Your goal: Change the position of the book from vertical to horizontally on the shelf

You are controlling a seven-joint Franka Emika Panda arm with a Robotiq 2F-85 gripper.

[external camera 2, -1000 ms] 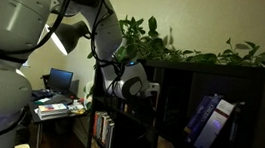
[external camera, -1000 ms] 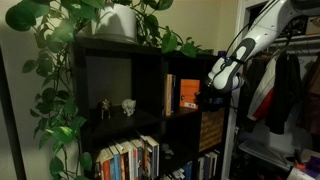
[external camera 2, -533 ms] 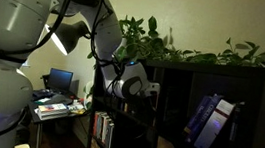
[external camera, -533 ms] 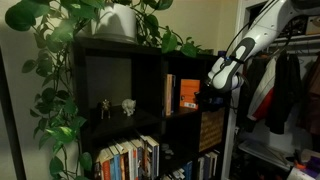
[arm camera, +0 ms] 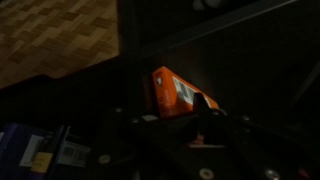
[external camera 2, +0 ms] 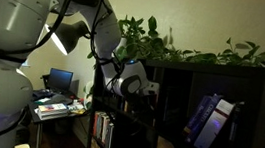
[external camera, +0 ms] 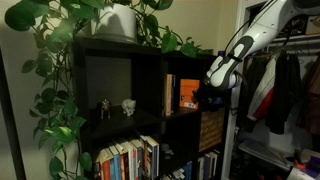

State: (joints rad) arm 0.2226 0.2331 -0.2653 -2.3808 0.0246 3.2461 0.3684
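Observation:
The orange book [external camera: 187, 93] stands upright in the upper cubby of the black shelf [external camera: 150, 52], beside a thin pale-spined book. My gripper [external camera: 214, 97] hangs at that cubby's open front, right at the book's edge. In the wrist view the orange book [arm camera: 170, 90] lies straight ahead, and my dark gripper [arm camera: 200, 112] shows with its fingers apart in front of its lower edge. It holds nothing. In an exterior view the gripper [external camera 2: 137, 86] is at the shelf's edge [external camera 2: 173, 74], and a book [external camera 2: 211, 121] leans in a cubby.
Leafy plants [external camera: 60, 60] sit on top of the shelf and trail down its side. Two small figurines [external camera: 116, 107] stand in the neighbouring cubby. A row of books [external camera: 130, 160] fills the cubby below. A clothes rack with garments [external camera: 280, 90] stands close beside the arm.
My gripper has edged a little toward the book's cubby. The book has not moved.

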